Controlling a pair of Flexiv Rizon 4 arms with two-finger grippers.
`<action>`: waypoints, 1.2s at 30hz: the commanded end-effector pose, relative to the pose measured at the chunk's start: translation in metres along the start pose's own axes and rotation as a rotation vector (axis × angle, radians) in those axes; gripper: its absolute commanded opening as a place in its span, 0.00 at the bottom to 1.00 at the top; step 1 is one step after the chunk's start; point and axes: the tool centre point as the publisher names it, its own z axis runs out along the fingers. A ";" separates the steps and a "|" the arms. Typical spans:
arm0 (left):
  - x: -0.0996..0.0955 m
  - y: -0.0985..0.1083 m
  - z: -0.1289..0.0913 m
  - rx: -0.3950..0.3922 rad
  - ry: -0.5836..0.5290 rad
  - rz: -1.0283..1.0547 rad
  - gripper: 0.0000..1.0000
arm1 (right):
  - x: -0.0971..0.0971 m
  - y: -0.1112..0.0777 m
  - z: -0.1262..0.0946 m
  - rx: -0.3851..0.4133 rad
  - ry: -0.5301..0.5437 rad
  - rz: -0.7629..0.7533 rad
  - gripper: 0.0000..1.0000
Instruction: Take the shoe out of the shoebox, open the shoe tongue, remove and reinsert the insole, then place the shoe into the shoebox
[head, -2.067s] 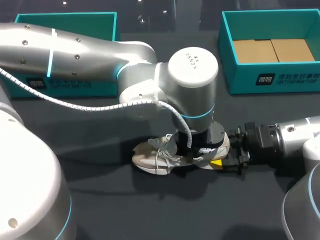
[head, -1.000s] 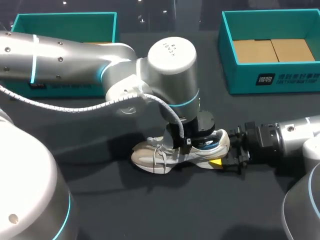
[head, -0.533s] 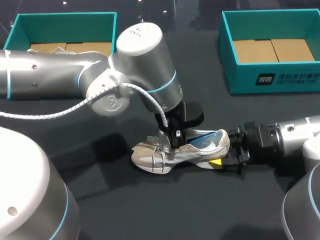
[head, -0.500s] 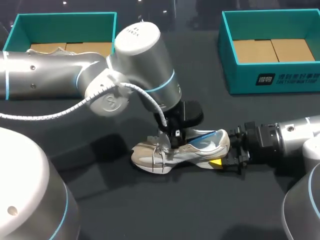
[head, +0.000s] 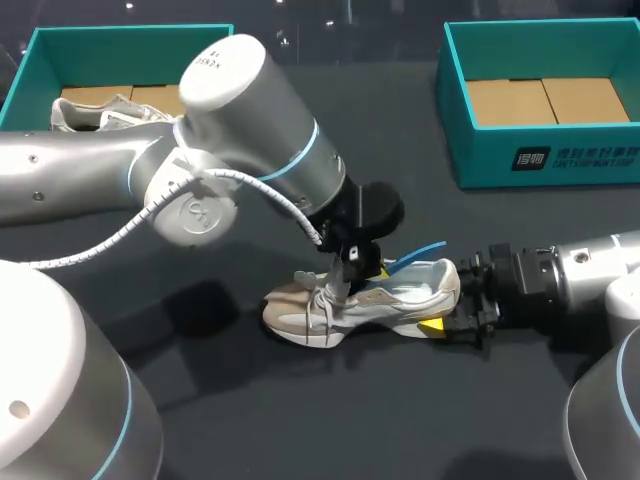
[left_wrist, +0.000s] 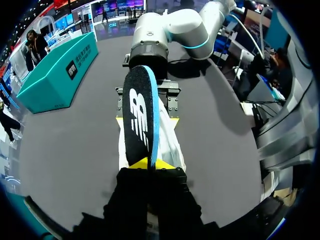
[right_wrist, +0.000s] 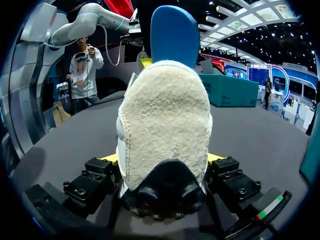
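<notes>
**Insole lifted, heel clamped**

We judge the step in hand to be the removal of the insole. The shoe (head: 360, 300) lies on its sole in the middle of the desk (head: 300, 420), toe toward our left. Our right end effector (head: 447, 325) is closed on its heel from 2 sides. Our left end effector (left_wrist: 150, 163) pinches 1 end of the insole (left_wrist: 140, 110), whose other end stands above the heel collar. Whether any of it sits inside the shoe we cannot tell.

The next move calls for letting go of it, then taking a new grip.

2 teal boxes stand well apart from the shoe at the far edge. The empty shoebox (head: 480, 150) is on our right. The other shoebox (head: 130, 38) is on our left and holds a second shoe (head: 95, 112). Our left arm hangs over the tongue but doesn't hide it.
</notes>
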 end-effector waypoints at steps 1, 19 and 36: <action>0.000 -0.013 0.006 -0.017 -0.021 -0.002 0.00 | 0.001 0.000 -0.001 0.004 -0.001 0.001 0.00; 0.000 -0.031 0.013 -0.001 -0.194 -0.010 0.41 | 0.001 0.000 -0.001 0.004 -0.001 0.001 0.00; 0.005 -0.034 0.012 0.091 -0.308 0.021 0.54 | 0.001 0.000 -0.001 0.004 -0.001 0.001 0.00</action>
